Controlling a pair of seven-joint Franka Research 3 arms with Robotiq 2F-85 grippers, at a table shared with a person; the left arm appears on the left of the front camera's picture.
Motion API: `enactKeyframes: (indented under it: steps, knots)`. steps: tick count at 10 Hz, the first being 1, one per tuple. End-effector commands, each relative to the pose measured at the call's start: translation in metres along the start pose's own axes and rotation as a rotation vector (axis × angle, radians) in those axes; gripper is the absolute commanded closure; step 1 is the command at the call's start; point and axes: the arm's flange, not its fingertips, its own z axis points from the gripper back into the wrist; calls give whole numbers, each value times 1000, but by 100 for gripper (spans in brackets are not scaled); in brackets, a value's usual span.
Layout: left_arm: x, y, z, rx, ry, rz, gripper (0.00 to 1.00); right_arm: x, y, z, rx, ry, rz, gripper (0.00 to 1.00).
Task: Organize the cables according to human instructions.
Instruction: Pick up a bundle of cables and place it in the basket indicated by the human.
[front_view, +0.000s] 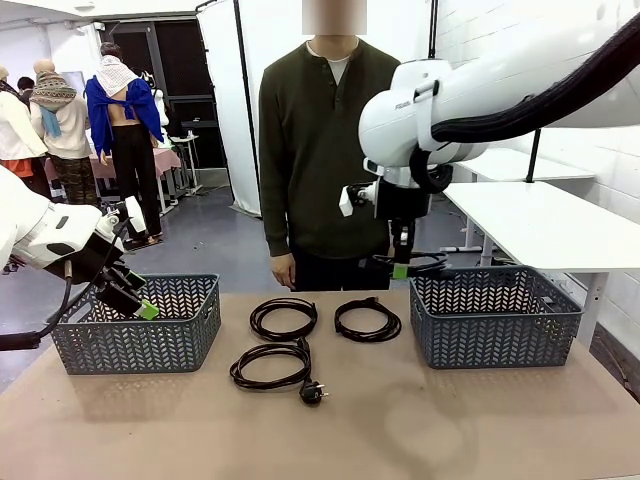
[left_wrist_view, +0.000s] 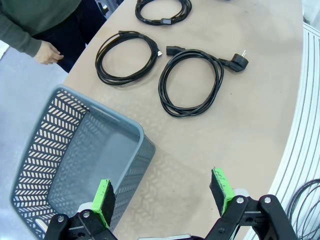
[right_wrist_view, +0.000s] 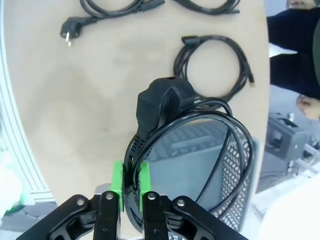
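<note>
Three coiled black cables lie on the brown table: one (front_view: 283, 318) at centre left, one (front_view: 367, 320) at centre right, and a nearer one (front_view: 272, 365) with a plug beside it. A fourth cable (right_wrist_view: 162, 107) with a chunky plug hangs from my right gripper (right_wrist_view: 131, 184), which is shut on its strands. In the front view that gripper (front_view: 400, 268) hangs over the back left corner of the right basket (front_view: 495, 320). My left gripper (left_wrist_view: 163, 196) is open and holds nothing; it hovers by the left basket (left_wrist_view: 75, 165). The human (front_view: 325, 130) stands at the far side.
Two grey lattice baskets stand on the table, the left one (front_view: 140, 325) with nothing showing inside. The person's hand (front_view: 283, 270) hangs at the far table edge. White tables (front_view: 545, 225) stand behind at right. The near half of the table is bare.
</note>
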Motion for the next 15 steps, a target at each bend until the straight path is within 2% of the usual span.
enactKeyframes:
  steps: [1,5,8,11,15]
  knots:
    - [-4,-1,0,-7,-5,7,0,-33,5,6,-25,33,25,100]
    - [-4,-1,0,-7,-5,7,0,-95,2,11,-78,81,50,100]
    - [-4,-1,0,-7,-5,7,0,-130,-4,-1,-84,59,81,100]
    - [-4,-1,0,-7,-5,7,0,-147,-19,-15,-105,15,102,100]
    - [-4,-1,0,-7,-5,7,0,-146,-39,-31,-79,12,106,100]
